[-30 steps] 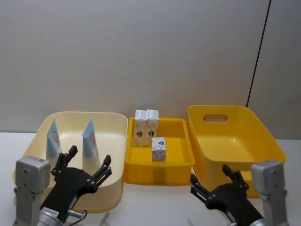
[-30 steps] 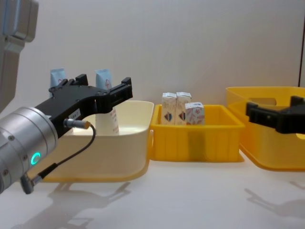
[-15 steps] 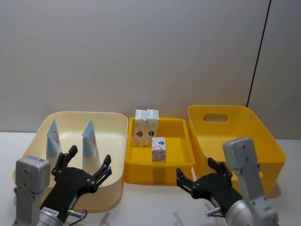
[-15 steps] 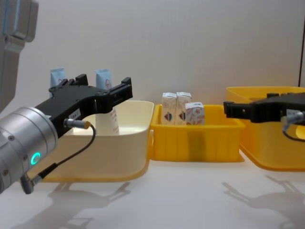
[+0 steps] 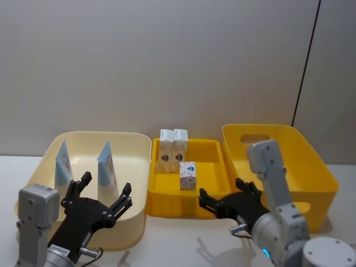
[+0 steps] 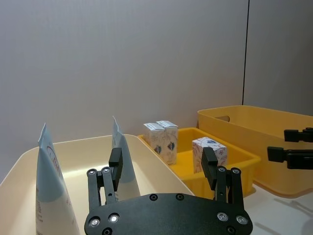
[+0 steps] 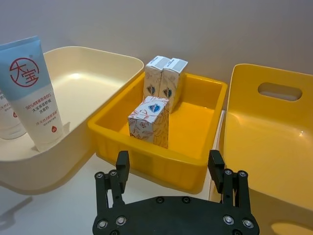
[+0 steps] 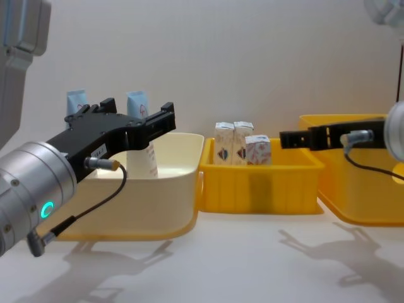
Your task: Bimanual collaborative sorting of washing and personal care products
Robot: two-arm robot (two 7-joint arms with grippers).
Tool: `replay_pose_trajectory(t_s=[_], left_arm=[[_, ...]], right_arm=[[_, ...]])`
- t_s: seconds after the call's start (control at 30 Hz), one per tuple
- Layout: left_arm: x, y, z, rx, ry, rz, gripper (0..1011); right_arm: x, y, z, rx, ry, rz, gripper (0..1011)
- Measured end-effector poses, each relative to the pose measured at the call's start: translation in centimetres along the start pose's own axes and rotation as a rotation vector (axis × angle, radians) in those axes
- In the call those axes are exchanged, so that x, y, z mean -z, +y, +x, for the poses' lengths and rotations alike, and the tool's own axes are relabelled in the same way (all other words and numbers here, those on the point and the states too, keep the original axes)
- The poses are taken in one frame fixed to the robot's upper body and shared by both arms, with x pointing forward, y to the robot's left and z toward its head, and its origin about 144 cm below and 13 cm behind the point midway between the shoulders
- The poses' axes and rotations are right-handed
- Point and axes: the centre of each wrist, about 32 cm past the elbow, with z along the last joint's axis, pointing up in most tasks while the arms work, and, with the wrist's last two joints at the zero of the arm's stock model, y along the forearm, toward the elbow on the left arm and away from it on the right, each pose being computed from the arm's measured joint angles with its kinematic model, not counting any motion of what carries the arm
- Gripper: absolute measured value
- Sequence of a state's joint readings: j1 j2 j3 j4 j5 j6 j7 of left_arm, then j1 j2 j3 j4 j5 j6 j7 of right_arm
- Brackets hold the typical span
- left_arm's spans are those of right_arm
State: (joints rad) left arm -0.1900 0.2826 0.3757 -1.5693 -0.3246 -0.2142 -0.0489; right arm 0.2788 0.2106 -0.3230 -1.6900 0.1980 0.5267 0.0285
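Left gripper (image 5: 105, 188) is hovering with its fingers spread wide and gripping nothing, over the near edge of the cream bin (image 5: 83, 135) on the left. From the chest camera I am seeing it reaching in from the left at about rim height. Just beyond its fingertips two tubes are standing upright in that bin with their crimped ends up. One tube (image 5: 62, 164) is standing by the left wall, and the other (image 5: 107, 166) is standing nearer the middle, right behind the fingers.

Across from it, the right gripper (image 5: 223, 196) is hanging open too, holding nothing. It is sitting by the near right corner of the middle bin (image 5: 172, 206) and pointing forward and left over the near wall. Three cartons are standing in that bin. One carton (image 5: 166, 150) and its neighbour (image 5: 179, 149) are standing side by side and touching at the far end. A third (image 5: 188, 176) is standing alone nearer to me, slightly to their right.

Farther right, the right bin (image 5: 317, 172) is sitting just beside the middle one. All three bins are resting on the white table (image 5: 167, 242).
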Motion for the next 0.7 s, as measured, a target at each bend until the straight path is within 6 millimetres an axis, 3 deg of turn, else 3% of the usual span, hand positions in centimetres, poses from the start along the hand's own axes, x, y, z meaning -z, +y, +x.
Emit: replay_pose_trajectory(t_s=[0.7], left_arm=[[0.0, 0.0, 0.0, 0.000, 0.000, 0.000, 1002]], right_arm=[[-2.3, 5.2, -1.1, -0.056, 0.038, -0.047, 1001]])
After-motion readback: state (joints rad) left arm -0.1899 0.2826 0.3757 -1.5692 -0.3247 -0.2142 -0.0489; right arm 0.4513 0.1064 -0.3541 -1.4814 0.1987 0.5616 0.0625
